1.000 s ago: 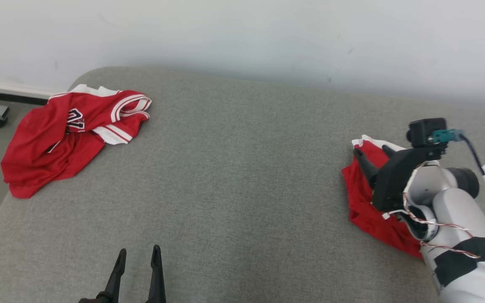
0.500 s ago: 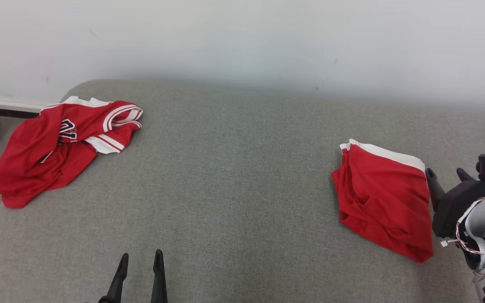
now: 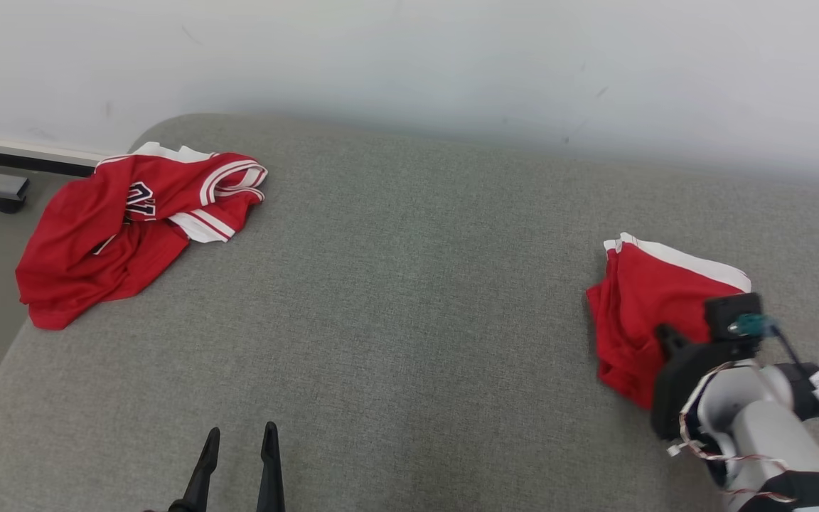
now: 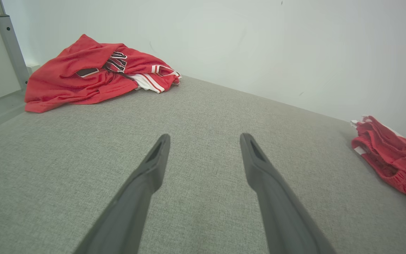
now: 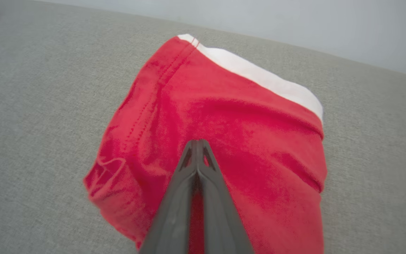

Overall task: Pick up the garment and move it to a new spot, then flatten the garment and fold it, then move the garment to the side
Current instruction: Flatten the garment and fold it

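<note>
You've got the big grey cushion under everything, with a pale wall behind it. A crumpled red jersey sits at the cushion's far left corner, spilling a bit over the edge. Your folded red garment, with a white band along its far side, lies well apart from that, near the right edge. Your right gripper is pinched fully shut, tips together right over the middle of that garment. Honestly can't tell if any cloth is caught. Your left gripper hangs wide open and empty over bare cushion near the front.
</note>
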Robot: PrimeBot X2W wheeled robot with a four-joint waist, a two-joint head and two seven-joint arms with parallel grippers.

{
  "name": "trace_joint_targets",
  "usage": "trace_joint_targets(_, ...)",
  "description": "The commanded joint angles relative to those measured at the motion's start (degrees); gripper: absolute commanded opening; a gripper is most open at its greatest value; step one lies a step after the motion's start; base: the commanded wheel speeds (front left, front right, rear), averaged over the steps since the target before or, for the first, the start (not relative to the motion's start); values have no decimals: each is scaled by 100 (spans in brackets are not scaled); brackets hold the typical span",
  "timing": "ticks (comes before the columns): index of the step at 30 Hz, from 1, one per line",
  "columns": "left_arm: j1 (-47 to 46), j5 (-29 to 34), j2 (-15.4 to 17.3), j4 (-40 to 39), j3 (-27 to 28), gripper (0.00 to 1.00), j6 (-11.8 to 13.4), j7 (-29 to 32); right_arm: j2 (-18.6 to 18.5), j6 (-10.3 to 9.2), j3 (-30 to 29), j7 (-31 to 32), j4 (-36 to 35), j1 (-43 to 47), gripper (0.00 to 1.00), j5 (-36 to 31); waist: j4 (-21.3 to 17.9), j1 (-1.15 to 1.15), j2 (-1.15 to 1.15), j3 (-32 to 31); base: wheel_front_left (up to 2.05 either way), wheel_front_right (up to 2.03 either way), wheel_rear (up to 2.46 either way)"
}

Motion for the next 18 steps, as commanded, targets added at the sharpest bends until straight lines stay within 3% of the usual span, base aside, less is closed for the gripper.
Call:
trace_joint_targets(1,-35,-50,-6,22,11,100,-3,-18,66,-12,148,40,82,-9,0,-45,19,0,0,-14,0,0,0)
trace_joint_targets(11,29,-62,-6,10,39,100,29,-18,518,-12,1411,136,299,62,0,336,-49,0,0,-55,0,0,0)
trace_joint_targets(18,66,-77,-6,27,46,100,43,-18,543,-12,2013,-26,11,161,0,893,-139,0,0,-121,0,0,0)
